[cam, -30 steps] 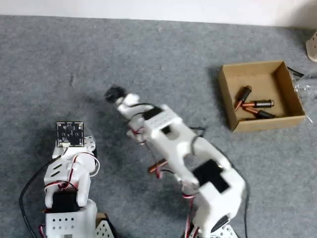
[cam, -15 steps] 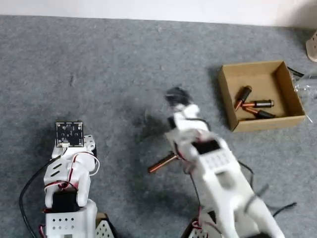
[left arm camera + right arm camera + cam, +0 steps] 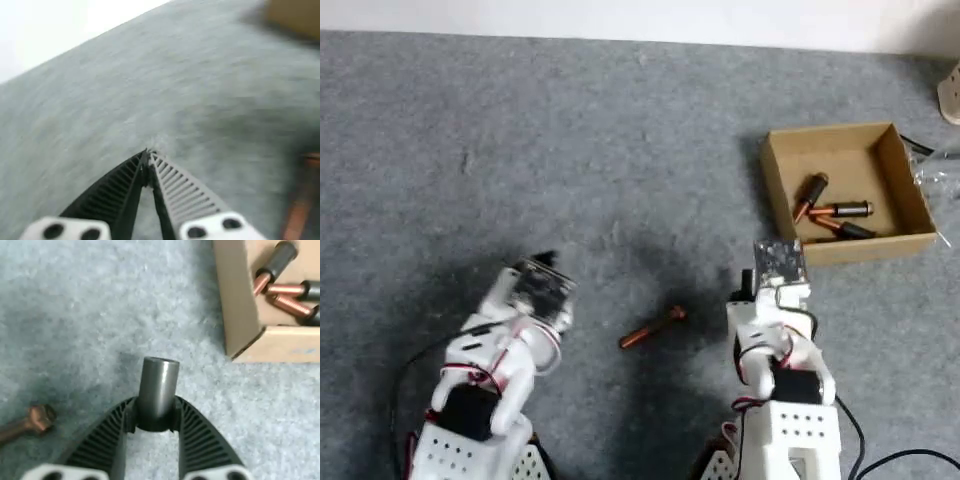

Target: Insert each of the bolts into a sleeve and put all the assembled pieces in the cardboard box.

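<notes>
Right hand [image 3: 154, 413] grips dark sleeve [image 3: 158, 385]; copper bolt [image 3: 31, 423] on grey desk [image 3: 100, 305]; cardboard box [image 3: 235, 300] holds assembled pieces [image 3: 287, 290].

**High view:** fixed camera set overhead, aimed down on grey table [image 3: 620, 120]; cardboard box [image 3: 868, 246] seen whole.
**Left wrist view:** taken low behind left gripper [image 3: 149, 156], cardboard box far off.
**Right wrist view:** taken close above right gripper [image 3: 155, 409] and gripped sleeve [image 3: 159, 382], cardboard box corner near.
**Shared by high and right wrist views:** cardboard box, loose bolt [image 3: 652, 327] well apart from it.
</notes>
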